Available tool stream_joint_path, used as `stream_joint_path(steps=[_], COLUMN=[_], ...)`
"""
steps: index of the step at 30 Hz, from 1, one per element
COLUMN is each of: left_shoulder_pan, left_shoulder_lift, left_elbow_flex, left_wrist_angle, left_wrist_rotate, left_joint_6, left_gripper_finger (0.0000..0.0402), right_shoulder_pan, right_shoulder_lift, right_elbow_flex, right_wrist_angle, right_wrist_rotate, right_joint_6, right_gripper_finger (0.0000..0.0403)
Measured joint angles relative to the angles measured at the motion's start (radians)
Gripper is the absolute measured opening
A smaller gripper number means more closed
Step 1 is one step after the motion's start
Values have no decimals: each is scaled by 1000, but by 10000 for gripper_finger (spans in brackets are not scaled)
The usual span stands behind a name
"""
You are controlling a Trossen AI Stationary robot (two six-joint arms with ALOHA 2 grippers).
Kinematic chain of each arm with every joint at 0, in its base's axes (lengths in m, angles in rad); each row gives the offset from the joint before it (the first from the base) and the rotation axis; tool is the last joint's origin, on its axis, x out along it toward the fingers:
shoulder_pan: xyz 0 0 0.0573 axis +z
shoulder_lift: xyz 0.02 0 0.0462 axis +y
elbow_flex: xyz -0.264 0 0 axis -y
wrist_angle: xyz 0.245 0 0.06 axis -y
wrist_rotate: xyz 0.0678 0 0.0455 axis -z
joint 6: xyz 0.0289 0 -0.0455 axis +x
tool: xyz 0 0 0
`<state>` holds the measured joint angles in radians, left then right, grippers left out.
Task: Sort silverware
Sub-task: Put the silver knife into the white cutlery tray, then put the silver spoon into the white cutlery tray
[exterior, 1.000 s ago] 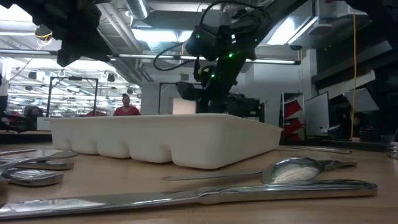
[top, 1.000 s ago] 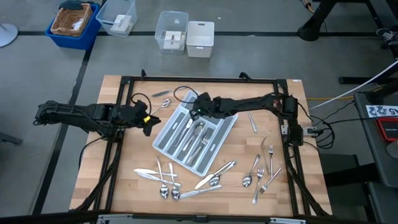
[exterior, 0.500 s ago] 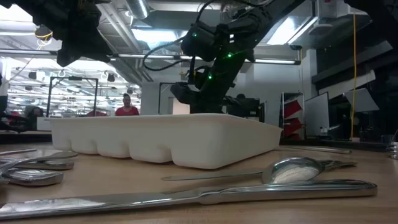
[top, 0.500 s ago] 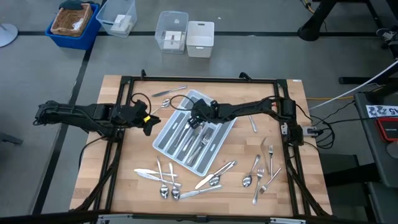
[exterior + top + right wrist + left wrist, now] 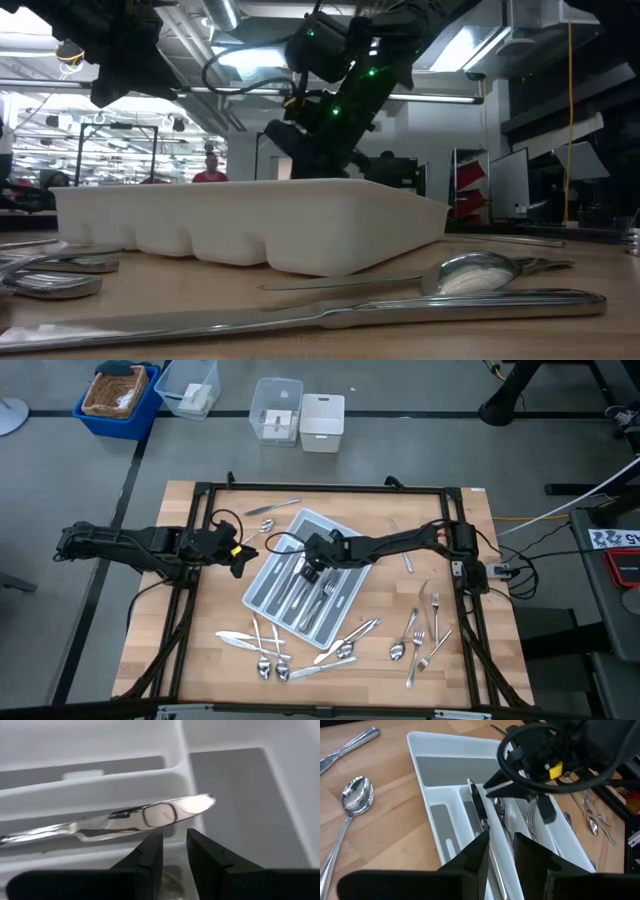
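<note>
1. Right end effector (image 5: pixel 311 565) hangs low over the light grey cutlery tray (image 5: pixel 345 603), which lies askew near the middle of the tabletop (image 5: pixel 460 670). Its fingers (image 5: pixel 145 855) stand a narrow gap apart and grip nothing.
2. A knife (image 5: pixel 130 819) lies across a divider just ahead of those fingers, free of them; more silverware (image 5: pixel 322 592) rests in the long compartments.
3. Left end effector (image 5: pixel 240 557) waits just beside the tray on the side toward the tabletop's left edge, fingers (image 5: pixel 476 855) slightly apart and empty.
4. Judged step: a piece has just been delivered to the tray, or the knife is about to be straightened.
5. Unsorted pieces lie loose along the near edge: one cluster (image 5: pixel 262 650) toward the near-left corner, another (image 5: pixel 420 635) toward the near-right; two more (image 5: pixel 272 507) sit by the far edge.
6. Next move, as judged: stay over the tray and work at the knife lying across the divider, so that it settles in its compartment.
</note>
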<state>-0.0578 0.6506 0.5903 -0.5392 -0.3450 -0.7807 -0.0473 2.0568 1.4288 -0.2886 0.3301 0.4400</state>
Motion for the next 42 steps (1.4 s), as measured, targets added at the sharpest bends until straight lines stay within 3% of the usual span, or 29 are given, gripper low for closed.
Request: stream_joint_path(steps=[13,22,27,34,42], left_shoulder_pan=[0,0,0,0,0], left_shoulder_lift=[0,0,0,0,6], left_elbow_flex=[0,0,0,0,-11], left_wrist_angle=[0,-2,-5,-5,-112], left_wrist_rotate=[0,0,0,0,-47], left_joint_6=[-9,-5,-1,6,-122], left_gripper_finger=[76,76,76,76,76], right_shoulder_pan=[-69,-77,-71,-49,-61], right_shoulder_lift=[-30,30,45,50,50], right_elbow_flex=[0,0,2,16,103], right_wrist_angle=[9,96,107,180,151], right_wrist_rotate=[24,15,-92,-114,-95], right_joint_6=[8,9,9,0,-5], right_gripper_finger=[89,89,89,89,89])
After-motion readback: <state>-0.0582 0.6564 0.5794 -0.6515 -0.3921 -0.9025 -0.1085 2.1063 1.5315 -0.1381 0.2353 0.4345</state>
